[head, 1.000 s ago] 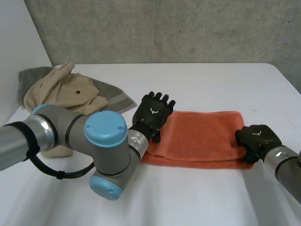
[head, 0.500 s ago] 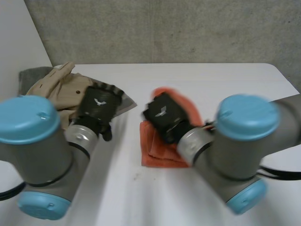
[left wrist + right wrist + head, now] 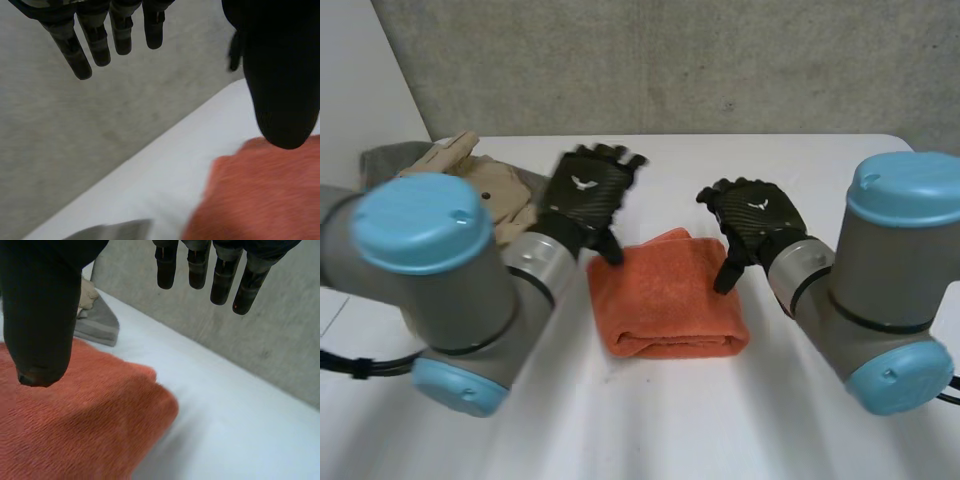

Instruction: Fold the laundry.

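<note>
White table [image 3: 660, 440]; grey concrete wall [image 3: 670, 60] behind its far edge.

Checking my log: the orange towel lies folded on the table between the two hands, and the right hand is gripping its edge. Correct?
No. The right hand is open and holds nothing, its fingers pointing past the orange towel, as the right wrist view shows. The rest is right.

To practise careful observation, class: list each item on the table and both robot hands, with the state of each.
Orange towel: folded, lying between the hands.
Beige garment: crumpled, unfolded.
Grey cloth: loose beside the beige garment.
Left hand: open, holding nothing.
Right hand: open, holding nothing.
</note>
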You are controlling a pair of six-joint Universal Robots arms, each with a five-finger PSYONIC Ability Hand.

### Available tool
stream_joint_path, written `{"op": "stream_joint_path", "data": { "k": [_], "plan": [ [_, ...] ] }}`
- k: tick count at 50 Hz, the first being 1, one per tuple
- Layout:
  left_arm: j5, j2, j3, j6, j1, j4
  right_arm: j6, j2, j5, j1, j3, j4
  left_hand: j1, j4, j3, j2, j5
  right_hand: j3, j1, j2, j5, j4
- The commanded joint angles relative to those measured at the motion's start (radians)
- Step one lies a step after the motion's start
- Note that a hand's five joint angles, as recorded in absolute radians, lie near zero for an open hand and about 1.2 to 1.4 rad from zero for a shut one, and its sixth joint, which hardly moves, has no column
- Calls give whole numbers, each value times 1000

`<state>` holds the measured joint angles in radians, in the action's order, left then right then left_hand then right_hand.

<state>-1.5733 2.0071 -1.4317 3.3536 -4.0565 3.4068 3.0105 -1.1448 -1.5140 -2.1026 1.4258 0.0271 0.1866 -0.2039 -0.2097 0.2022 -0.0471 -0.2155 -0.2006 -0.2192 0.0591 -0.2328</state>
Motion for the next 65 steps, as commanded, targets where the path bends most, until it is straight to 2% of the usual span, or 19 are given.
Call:
{"op": "stream_joint_path", "data": {
  "k": [1,5,11,16,22,25,31,36,40,45,49,57,65],
  "plan": [
    [-1,108,91,-28,51,-98,24,95,90,12,-64,-107,21,-4,2,5,14,41,26,45,-59,58],
    [-27,162,117,-30,62,-142,39,146,113,13,-96,-116,27,-10,-4,11,8,41,26,45,-59,58],
    [-129,228,142,-11,62,-218,22,232,112,9,-142,-139,21,-4,2,5,14,41,26,45,-59,58],
    [-132,265,145,53,60,-267,-42,281,101,10,-166,-171,18,-1,5,2,17,41,26,45,-59,58],
    [-126,280,136,153,50,-276,-159,278,17,12,-159,-165,15,2,8,0,20,41,26,45,-59,58],
    [-119,276,139,156,50,-276,-165,264,0,12,-148,-158,9,8,14,-6,26,41,26,45,-59,58],
    [-34,220,158,152,54,-268,-151,189,-9,15,-76,-73,6,11,17,-9,29,41,26,45,-59,58],
    [45,104,185,139,34,-267,-47,53,-40,58,68,62,15,2,8,0,20,41,26,45,-59,58],
    [116,58,215,121,-4,-274,45,-25,-61,102,149,85,24,-7,-1,8,11,41,26,45,-59,58],
    [263,32,258,81,-41,-340,129,-38,-51,136,240,77,33,-15,-10,17,2,41,26,45,-59,58],
    [349,3,286,55,-68,-409,176,-35,-20,136,294,85,36,-18,-13,20,-1,41,26,45,-59,58],
    [397,-4,310,13,-65,-432,268,62,95,136,297,92,36,-18,-13,20,-1,22,7,26,-40,39],
    [397,4,310,13,-62,-429,329,126,98,130,265,151,36,-18,-13,20,-1,-84,-99,-80,66,-66]
  ]
}}
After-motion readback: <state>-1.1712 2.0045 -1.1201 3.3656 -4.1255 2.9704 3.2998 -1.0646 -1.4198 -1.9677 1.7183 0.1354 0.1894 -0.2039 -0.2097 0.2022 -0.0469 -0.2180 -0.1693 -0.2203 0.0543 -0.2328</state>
